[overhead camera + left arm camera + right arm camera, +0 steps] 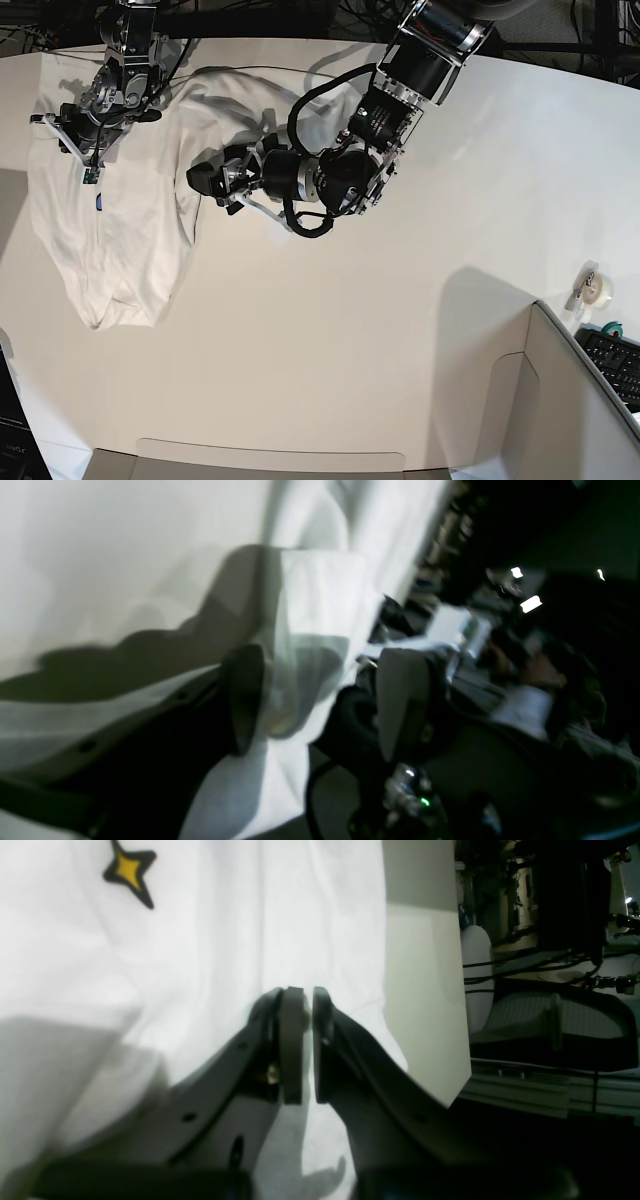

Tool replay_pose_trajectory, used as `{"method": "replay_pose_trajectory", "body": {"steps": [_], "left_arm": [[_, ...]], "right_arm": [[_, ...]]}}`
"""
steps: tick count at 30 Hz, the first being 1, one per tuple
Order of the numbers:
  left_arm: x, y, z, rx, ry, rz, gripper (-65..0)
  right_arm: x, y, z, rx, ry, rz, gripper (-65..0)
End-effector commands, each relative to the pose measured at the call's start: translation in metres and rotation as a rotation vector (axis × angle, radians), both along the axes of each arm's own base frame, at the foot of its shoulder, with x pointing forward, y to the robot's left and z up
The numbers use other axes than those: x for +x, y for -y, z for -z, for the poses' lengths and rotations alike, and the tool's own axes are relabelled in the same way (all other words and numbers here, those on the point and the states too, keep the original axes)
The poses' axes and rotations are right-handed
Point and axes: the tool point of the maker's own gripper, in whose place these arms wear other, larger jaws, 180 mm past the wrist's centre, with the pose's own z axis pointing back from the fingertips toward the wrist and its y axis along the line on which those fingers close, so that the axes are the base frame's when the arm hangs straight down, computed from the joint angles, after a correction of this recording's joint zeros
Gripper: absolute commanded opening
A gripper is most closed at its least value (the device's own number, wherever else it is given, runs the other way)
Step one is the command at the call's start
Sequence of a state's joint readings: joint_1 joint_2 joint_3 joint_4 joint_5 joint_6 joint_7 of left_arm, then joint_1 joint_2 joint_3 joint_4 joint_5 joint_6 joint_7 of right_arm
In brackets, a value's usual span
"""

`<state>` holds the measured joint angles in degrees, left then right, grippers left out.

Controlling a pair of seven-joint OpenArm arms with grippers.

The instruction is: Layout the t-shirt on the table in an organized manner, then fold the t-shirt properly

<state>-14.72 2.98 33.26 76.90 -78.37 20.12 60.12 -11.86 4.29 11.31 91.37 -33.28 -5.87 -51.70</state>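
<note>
The white t-shirt (pixel 130 240) lies bunched along the left side of the table (pixel 400 330), running from the back middle down to the front left. My right gripper (pixel 85 150) is at the shirt's far left edge. In the right wrist view the right gripper (pixel 308 990) is shut with white t-shirt (pixel 200 915) cloth pinched at its tips, and a yellow star print (pixel 129 871) shows nearby. My left gripper (pixel 205 180) sits on the shirt's right fold. In the left wrist view, the left gripper (pixel 322 670) stands about half open, with thin cloth (pixel 320 590) draped over one finger (pixel 245 695).
A grey cardboard box wall (pixel 560 400) rises at the front right, with a tape roll (pixel 597 288) and a keyboard (pixel 615 360) beyond it. Another grey wall (pixel 270 460) runs along the front edge. The table's edge (pixel 425 990) lies close to the right gripper.
</note>
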Motion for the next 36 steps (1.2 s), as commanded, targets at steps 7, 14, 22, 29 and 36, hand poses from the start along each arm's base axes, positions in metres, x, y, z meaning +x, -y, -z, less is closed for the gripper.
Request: {"method": "replay_pose_trajectory", "body": {"steps": [7,14,22,29,36], "left_arm": [[0.003,0.007,-0.026,-0.095,0.036,0.029,-45.1],[0.001,0.008,-0.026,-0.094,0.034,0.038,-65.0],[0.026,-0.018,-0.043,-0.091,0.115,-0.021,-65.0],[0.072,-0.071,-0.053,-0.036,0.193,-0.136,-65.0],[0.122,-0.124,-0.082,0.037,0.314,-0.222,-65.0]], "right_arm": [[-0.023,-0.024,0.033,0.160,-0.101,0.012,-59.6],[-0.023,-0.024,0.033,0.160,-0.101,0.012,-59.6],[-0.023,-0.024,0.033,0.161,-0.101,0.012,-59.6],[-0.023,-0.024,0.033,0.160,-0.102,0.012,-59.6],[-0.023,-0.025,0.034,0.163,-0.102,0.012,-59.6]]}}
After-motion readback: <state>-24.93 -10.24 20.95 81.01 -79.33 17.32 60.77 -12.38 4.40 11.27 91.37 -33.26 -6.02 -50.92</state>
